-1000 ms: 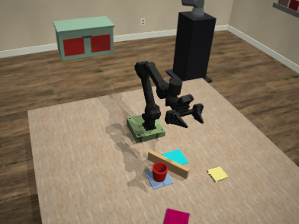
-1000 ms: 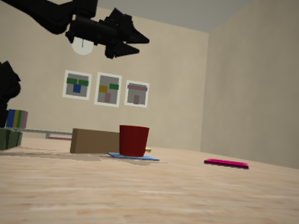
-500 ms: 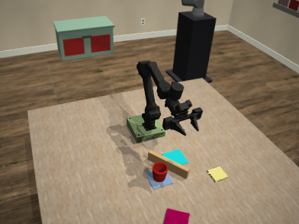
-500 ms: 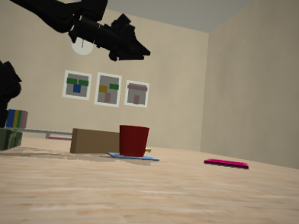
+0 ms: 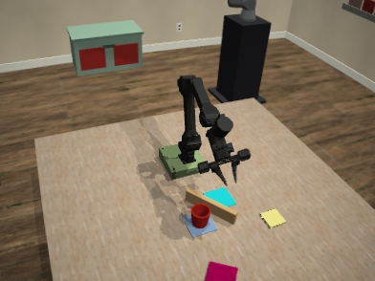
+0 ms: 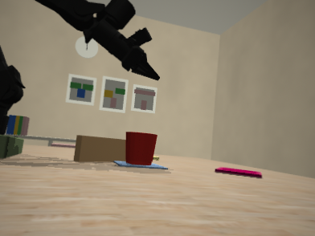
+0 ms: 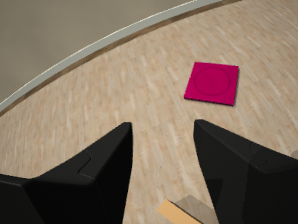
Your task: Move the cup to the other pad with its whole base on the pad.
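Observation:
The red cup [image 5: 201, 215] stands upright on a blue pad [image 5: 199, 226] near the table's front; it also shows in the exterior view [image 6: 141, 148]. I cannot see the marbles inside it. My gripper [image 5: 230, 181] hangs in the air above and behind the cup, pointing down, apart from everything. Its fingers are partly apart with nothing between them, as the wrist view [image 7: 162, 132] shows. A cyan pad [image 5: 220, 196], a yellow pad [image 5: 273, 218] and a magenta pad [image 5: 221, 272] also lie on the table.
A wooden block [image 5: 211, 206] lies slanted between the cup and the cyan pad, close behind the cup. The arm's green base [image 5: 181, 162] sits mid-table. A black pillar [image 5: 242, 57] stands behind the table.

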Action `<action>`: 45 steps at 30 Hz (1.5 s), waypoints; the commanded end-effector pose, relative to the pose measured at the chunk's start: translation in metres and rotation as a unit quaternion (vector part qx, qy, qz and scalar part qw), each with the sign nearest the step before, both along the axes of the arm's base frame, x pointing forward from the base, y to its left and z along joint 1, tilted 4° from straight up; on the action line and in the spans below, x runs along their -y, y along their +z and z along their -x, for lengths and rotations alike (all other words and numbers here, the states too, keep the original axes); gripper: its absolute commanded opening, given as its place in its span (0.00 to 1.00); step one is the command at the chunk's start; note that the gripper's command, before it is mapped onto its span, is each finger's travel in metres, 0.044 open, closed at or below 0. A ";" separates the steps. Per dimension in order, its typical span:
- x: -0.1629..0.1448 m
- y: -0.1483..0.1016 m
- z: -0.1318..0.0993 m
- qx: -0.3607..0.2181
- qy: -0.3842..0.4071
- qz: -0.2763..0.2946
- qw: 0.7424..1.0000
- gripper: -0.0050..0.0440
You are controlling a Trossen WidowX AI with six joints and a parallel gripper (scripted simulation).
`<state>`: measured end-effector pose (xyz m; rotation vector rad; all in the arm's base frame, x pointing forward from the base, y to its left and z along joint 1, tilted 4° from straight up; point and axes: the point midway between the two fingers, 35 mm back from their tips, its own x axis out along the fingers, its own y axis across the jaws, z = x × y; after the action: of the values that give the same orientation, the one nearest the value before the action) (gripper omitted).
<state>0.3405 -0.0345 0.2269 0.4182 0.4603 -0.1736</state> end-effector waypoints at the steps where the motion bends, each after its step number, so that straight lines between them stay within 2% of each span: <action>1: 0.008 -0.009 -0.002 -0.035 -0.028 -0.037 0.998 0.40; 10: 0.026 -0.039 0.001 -0.127 -0.105 -0.122 0.979 0.40; 12: 0.026 -0.039 0.001 -0.127 -0.105 -0.122 0.979 0.40; 13: 0.028 -0.044 -0.002 -0.140 -0.115 -0.131 0.975 0.40; 14: 0.032 -0.051 0.005 -0.163 -0.139 -0.154 0.965 0.40; 19: 0.040 -0.064 0.009 -0.205 -0.185 -0.193 0.941 0.40; 27: 0.053 -0.085 0.022 -0.274 -0.269 -0.254 0.888 0.40; 29: 0.053 -0.085 0.022 -0.274 -0.269 -0.254 0.888 0.40; 30: 0.055 -0.089 0.020 -0.285 -0.280 -0.261 0.879 0.40; 31: 0.057 -0.093 0.029 -0.302 -0.306 -0.278 0.859 0.40; 41: 0.069 -0.110 0.046 -0.368 -0.407 -0.330 0.769 0.40; 44: 0.071 -0.114 0.049 -0.383 -0.429 -0.338 0.744 0.40; 45: 0.071 -0.114 0.049 -0.383 -0.429 -0.338 0.744 0.40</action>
<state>0.2916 -0.1039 0.1136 1.2677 1.1218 -1.0986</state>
